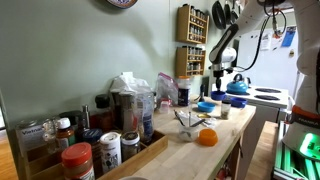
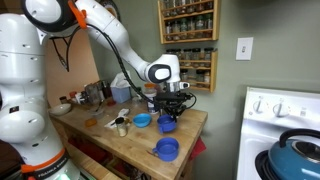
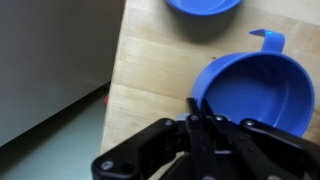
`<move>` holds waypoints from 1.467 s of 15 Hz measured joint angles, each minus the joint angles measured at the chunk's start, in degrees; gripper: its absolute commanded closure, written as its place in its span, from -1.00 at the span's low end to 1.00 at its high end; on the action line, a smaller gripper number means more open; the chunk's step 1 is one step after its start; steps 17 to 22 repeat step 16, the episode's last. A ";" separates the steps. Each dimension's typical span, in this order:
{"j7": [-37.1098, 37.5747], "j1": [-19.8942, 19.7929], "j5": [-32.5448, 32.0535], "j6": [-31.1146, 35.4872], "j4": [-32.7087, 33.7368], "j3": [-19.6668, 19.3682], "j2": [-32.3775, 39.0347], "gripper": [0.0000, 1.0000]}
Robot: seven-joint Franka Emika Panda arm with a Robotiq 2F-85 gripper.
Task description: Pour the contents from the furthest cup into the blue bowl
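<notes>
My gripper (image 3: 197, 118) is shut on the near rim of a deep blue cup (image 3: 262, 92) with a small handle tab, which is held just above the wooden counter (image 3: 150, 60). In an exterior view the gripper (image 2: 170, 108) stands right over this cup (image 2: 167, 124). The shallow blue bowl (image 2: 142, 120) lies just beside it on the counter. A second blue vessel (image 2: 167, 149) sits nearer the counter's edge. A blue rim shows at the top of the wrist view (image 3: 205, 5); I cannot tell which vessel it is. The gripper (image 1: 214, 82) also shows far back in an exterior view.
A clear cup with utensils (image 2: 120, 124) stands by the bowl. An orange (image 1: 206, 137) object, jars and bottles (image 1: 125, 105) crowd the counter. A blue kettle (image 2: 298, 152) sits on the white stove. A spice rack (image 2: 188, 40) hangs on the wall. The counter edge (image 3: 112, 85) drops off beside the cup.
</notes>
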 measured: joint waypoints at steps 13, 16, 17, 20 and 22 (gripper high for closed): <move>-0.07 -4.22 2.91 -0.79 4.08 1.79 -0.87 -0.80; -4.36 -4.19 -2.55 1.07 0.01 0.99 -8.72 -0.73; -4.36 -4.19 -2.55 1.07 0.01 0.99 -8.72 -0.73; -4.36 -4.19 -2.55 1.07 0.01 0.99 -8.72 -0.73; -4.36 -4.19 -2.55 1.07 0.01 0.99 -8.72 -0.73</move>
